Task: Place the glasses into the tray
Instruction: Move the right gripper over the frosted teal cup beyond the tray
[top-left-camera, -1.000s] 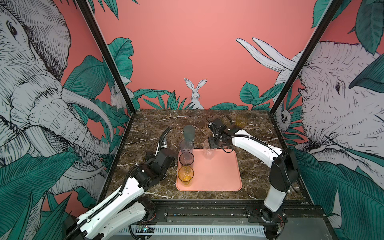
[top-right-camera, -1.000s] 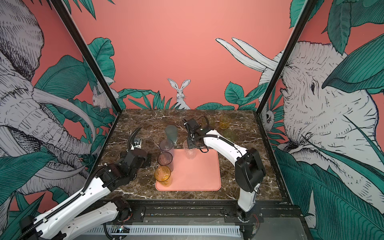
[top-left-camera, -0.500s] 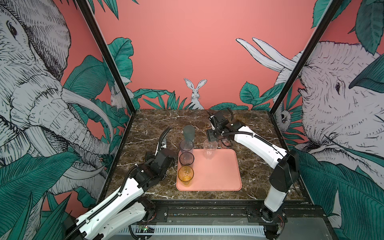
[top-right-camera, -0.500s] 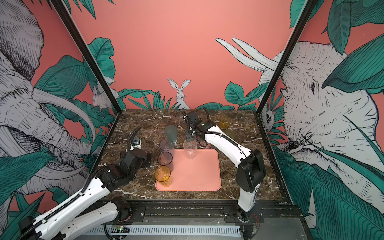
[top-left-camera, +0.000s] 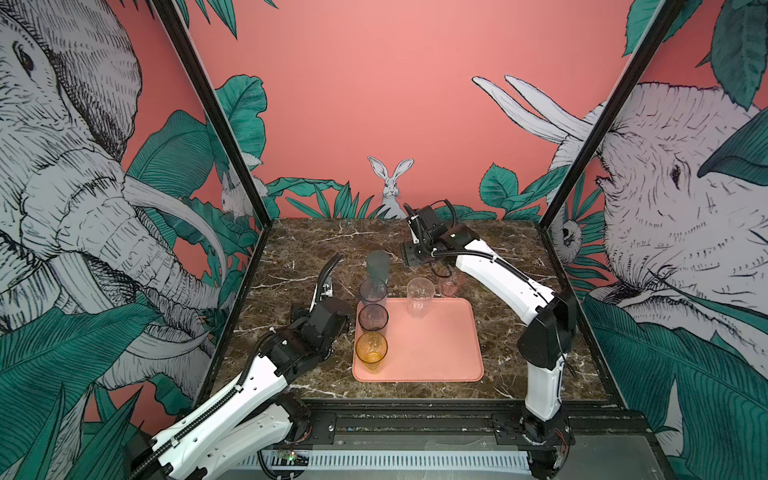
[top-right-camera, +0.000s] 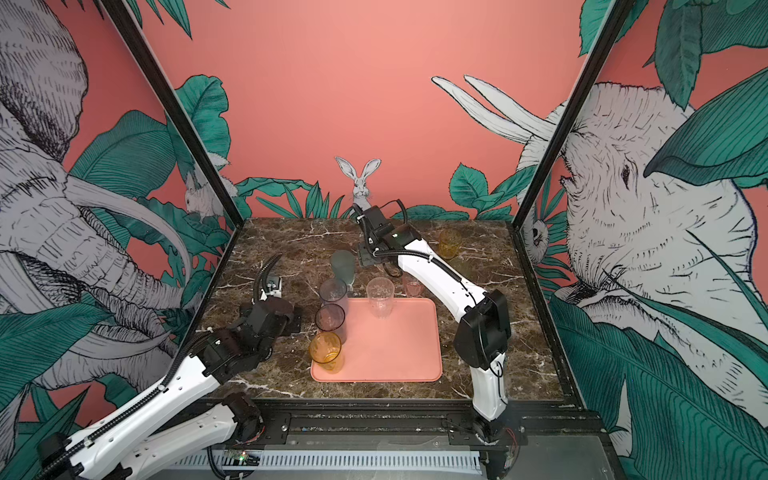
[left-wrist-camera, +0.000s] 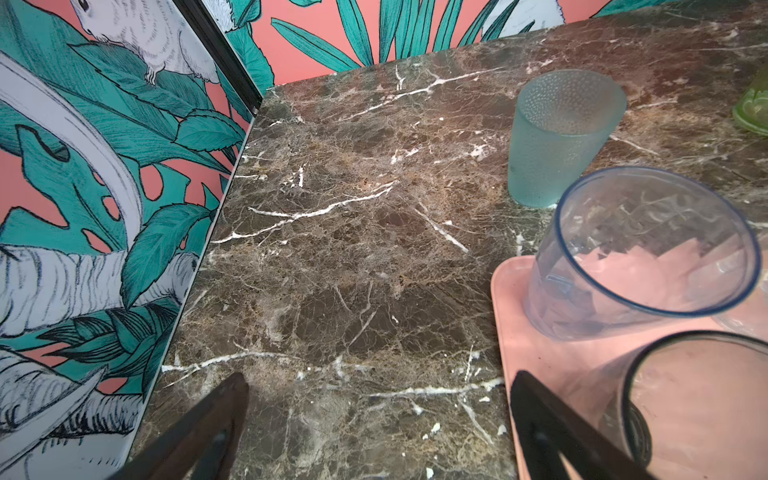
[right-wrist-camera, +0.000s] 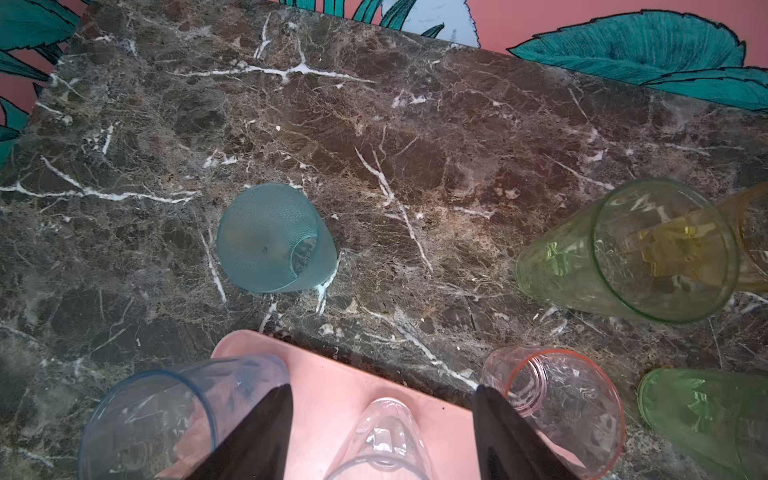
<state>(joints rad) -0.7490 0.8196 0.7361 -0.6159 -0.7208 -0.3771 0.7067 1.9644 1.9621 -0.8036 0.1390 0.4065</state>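
Left tool (left-wrist-camera: 378, 380): wide open, empty, over counter (top-left-camera: 299, 257) beside tray (top-left-camera: 436, 345).
Right tool (right-wrist-camera: 382, 390): open, empty, above clear glass (top-left-camera: 420, 297).
In tray: clear glass, blue glass (top-left-camera: 372, 293), grey glass (top-left-camera: 372, 318), amber glass (top-left-camera: 371, 349).
On counter: teal glass (top-left-camera: 377, 266), pink glass (right-wrist-camera: 552, 395).

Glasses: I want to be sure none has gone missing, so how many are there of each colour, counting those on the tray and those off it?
Amber glasses: 2
Green glasses: 2
Clear glass: 1
Bluish glass: 1
Smoky grey glass: 1
Teal-grey glass: 1
Pink glass: 1
Total: 9
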